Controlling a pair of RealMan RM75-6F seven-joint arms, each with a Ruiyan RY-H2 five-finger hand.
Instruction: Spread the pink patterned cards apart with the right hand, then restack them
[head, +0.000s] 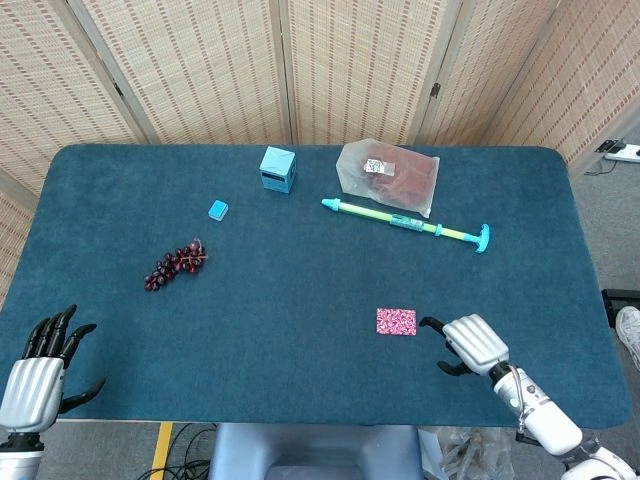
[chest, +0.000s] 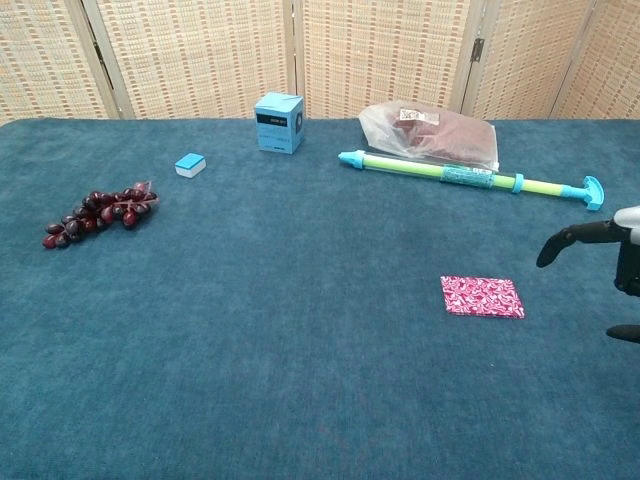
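Cards (head: 396, 321) lie just beside right hand (head: 470, 343).

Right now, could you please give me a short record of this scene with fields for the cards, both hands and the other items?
cards: pink patterned cards in one neat stack, untouched
right hand: right hand beside the stack, fingers apart, holding nothing
left hand: left hand at the table's near corner, open
other items: grapes, blue box, water squirter
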